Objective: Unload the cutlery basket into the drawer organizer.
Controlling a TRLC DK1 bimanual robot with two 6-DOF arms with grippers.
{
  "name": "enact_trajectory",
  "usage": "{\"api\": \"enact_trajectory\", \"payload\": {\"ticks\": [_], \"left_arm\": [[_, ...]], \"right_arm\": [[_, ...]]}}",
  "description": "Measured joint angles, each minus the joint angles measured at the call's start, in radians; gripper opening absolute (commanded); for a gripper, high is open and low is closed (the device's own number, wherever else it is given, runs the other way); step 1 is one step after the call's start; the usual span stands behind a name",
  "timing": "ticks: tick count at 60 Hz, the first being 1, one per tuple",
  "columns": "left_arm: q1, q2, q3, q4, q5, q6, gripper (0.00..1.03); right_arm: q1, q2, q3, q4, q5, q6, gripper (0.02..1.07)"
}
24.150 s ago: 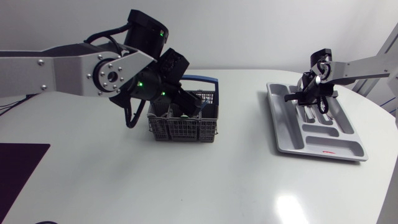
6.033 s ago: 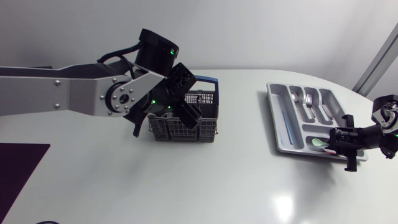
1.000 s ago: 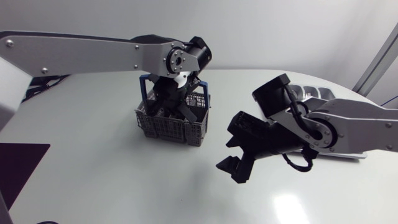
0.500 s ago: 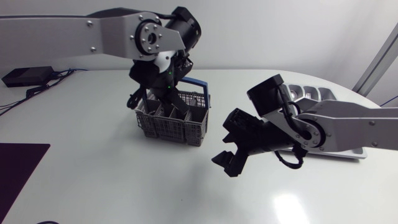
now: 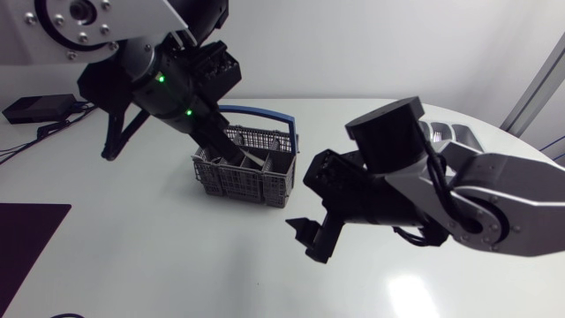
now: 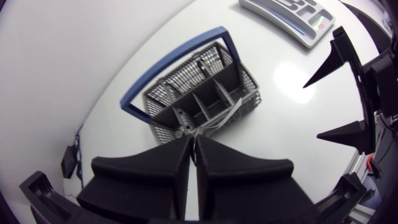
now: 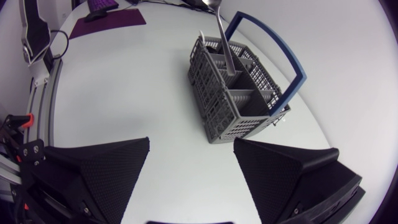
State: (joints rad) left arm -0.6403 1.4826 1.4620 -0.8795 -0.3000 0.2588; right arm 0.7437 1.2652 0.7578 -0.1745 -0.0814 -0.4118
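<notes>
A grey mesh cutlery basket (image 5: 247,179) with a blue handle stands mid-table, also seen in the left wrist view (image 6: 202,99) and the right wrist view (image 7: 239,93). My left gripper (image 5: 231,157) hangs just over its front left cells, shut (image 6: 193,138) on a thin silver utensil (image 7: 222,37) that slants up out of the basket. My right gripper (image 5: 309,238) hovers open in front and to the right of the basket, fingers spread wide (image 7: 193,168) with nothing between them. The grey drawer organizer (image 6: 292,12) lies at the far right, mostly hidden behind my right arm (image 5: 452,134).
A dark purple mat (image 5: 26,247) lies at the table's front left corner (image 7: 106,15). A black box with cables (image 5: 35,108) sits at the back left edge. White tabletop surrounds the basket on all sides.
My left arm has risen and swung left, drawing the utensil up out of the basket. My right arm has come nearer the basket, with its gripper higher and further left.
</notes>
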Motion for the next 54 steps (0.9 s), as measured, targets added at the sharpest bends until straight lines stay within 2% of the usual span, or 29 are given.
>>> {"api": "enact_trajectory", "payload": {"ticks": [7,14,27,36,42,54], "left_arm": [[0.028,-0.003,-0.045,-0.004,0.161,0.0,0.04],[0.045,-0.002,-0.082,-0.006,0.301,0.0,0.04],[0.045,0.06,-0.109,-0.006,0.589,-0.001,0.04],[0.039,0.11,-0.111,-0.005,0.694,-0.005,0.04],[0.033,0.132,-0.111,-0.006,0.747,-0.016,0.04],[0.016,0.142,-0.111,-0.006,0.785,-0.032,0.04]], "right_arm": [[0.075,-0.026,-0.052,0.049,0.09,-0.043,1.02],[0.086,-0.054,-0.092,0.08,0.11,-0.069,1.01],[0.086,-0.078,-0.134,0.097,0.109,-0.107,0.94],[0.086,-0.09,-0.146,0.108,0.108,-0.116,0.85],[0.086,-0.093,-0.15,0.124,0.108,-0.117,0.74],[0.086,-0.094,-0.158,0.143,0.108,-0.122,0.46]]}}
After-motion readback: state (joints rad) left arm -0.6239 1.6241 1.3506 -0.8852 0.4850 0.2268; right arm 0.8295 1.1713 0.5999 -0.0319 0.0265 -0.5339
